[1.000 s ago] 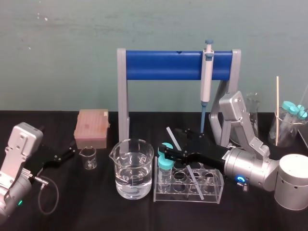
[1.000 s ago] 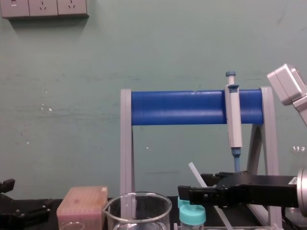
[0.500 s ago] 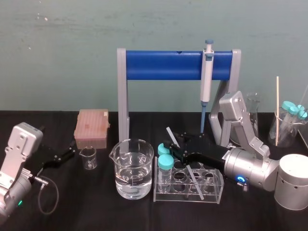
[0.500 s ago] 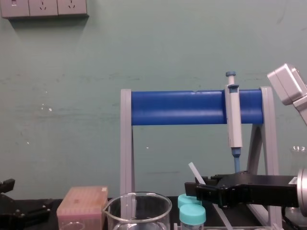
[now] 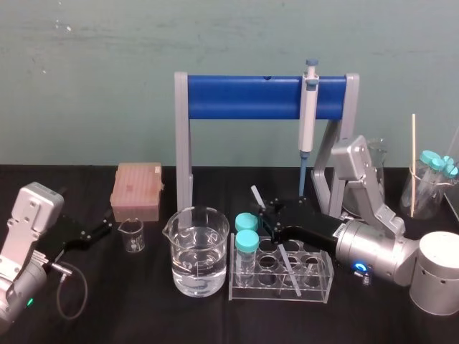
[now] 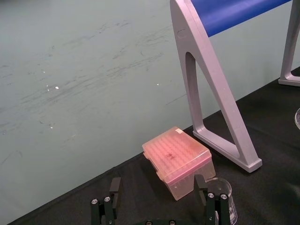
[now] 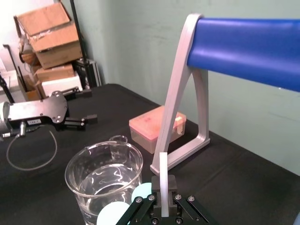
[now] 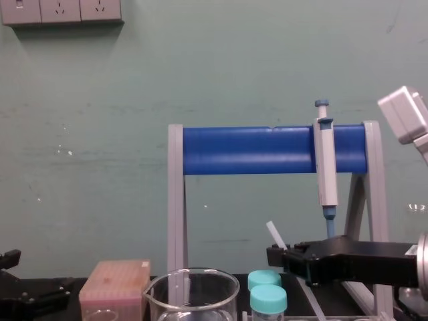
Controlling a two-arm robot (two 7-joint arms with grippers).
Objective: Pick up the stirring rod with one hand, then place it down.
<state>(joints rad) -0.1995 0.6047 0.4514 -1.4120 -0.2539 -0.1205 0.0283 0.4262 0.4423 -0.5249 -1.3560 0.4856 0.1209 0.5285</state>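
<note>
Above the clear rack (image 5: 316,289), just right of the beaker (image 5: 195,251), the right gripper (image 5: 267,218) is pinched tight on the slanting stirring rod (image 5: 256,196). The rod's lower end sits in the rack. The left gripper (image 5: 104,229) rests spread wide at the table's left.

The right arm (image 5: 376,247) is silver-grey: a boxy light grey wrist block, a cylindrical joint with a glowing blue ring, and a broad pale cylinder behind it. The right gripper (image 5: 264,219) is black, its jaws driven by slim bars dotted with silver screws. The left arm (image 5: 25,222) has the same grey block, a green light and a looping grey cable (image 5: 84,285). The left gripper (image 5: 106,228) is black and screw-studded.
</note>
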